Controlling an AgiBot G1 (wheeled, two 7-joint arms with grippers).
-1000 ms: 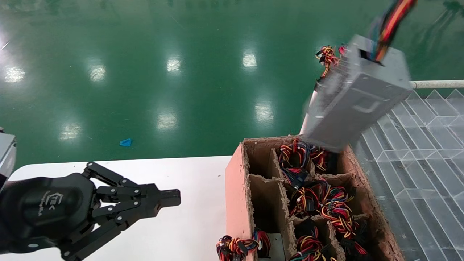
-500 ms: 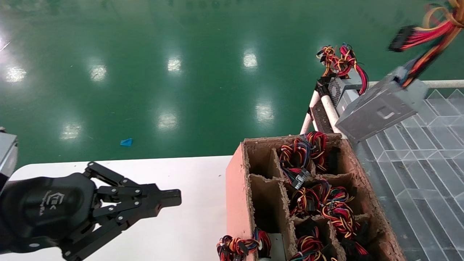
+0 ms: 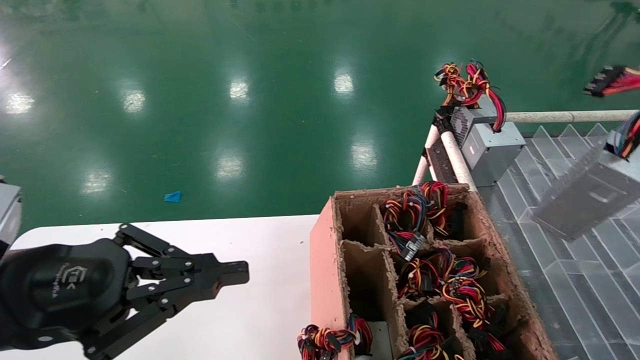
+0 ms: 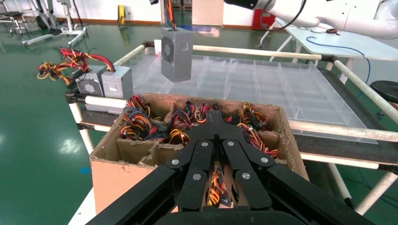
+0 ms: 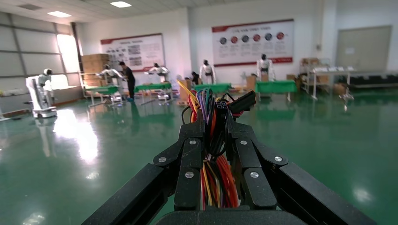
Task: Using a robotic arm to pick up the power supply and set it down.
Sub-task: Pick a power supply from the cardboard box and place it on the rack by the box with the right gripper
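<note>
The power supply (image 3: pixel 585 200), a grey metal box, hangs tilted in the air at the far right of the head view, above the clear tray (image 3: pixel 575 280). Its coloured wires (image 3: pixel 625 135) run up out of the frame. The left wrist view shows the power supply (image 4: pixel 176 54) dangling over the tray, beyond the carton. My right gripper (image 5: pixel 216 126) is shut on the bundle of yellow, orange, red and black wires (image 5: pixel 217 176). It is outside the head view. My left gripper (image 3: pixel 235 274) is shut with nothing in it, parked over the white table (image 3: pixel 260 240).
A brown cardboard carton (image 3: pixel 325 260) with dividers holds several wire bundles on the table. A second grey box (image 3: pixel 487 142) with a red cable looped over it sits at the tray's far corner by the white pipe rail (image 3: pixel 560 117). Green floor lies beyond.
The power supply has swung from above the carton's far end to the right and lower, over the clear tray. This uncovered the second grey box. My left arm has not moved.
</note>
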